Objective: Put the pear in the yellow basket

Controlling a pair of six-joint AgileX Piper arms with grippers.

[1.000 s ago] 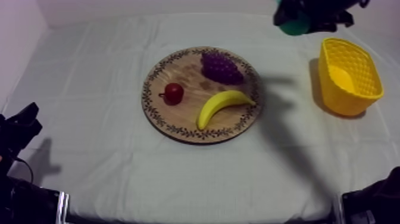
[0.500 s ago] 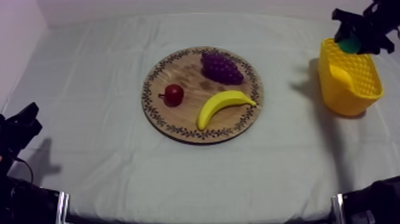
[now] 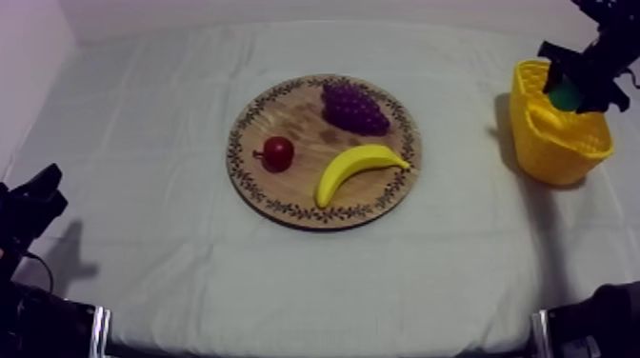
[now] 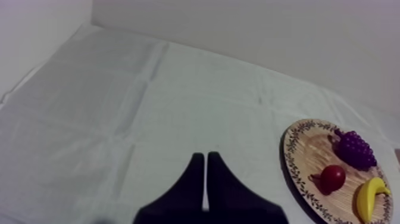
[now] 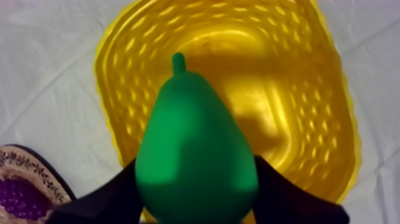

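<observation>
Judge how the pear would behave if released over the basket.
The pear looks smooth and rounded, so it would likely roll inside the yellow basket. It shows no denting in the right gripper, so probably rigid.

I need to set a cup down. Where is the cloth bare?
Bare: cloth between wooden board and yellow basket; the wide stretch between board and left gripper. Crowded: the board, under grapes, banana, small red fruit; the basket, right gripper holding the pear over it.

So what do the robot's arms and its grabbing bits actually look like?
The left arm and right arm are black and chunky. The left end effector has two black fingers, broad at the base and tapering to slim tips. The right end effector has the same dark fingers. No markings show.
</observation>
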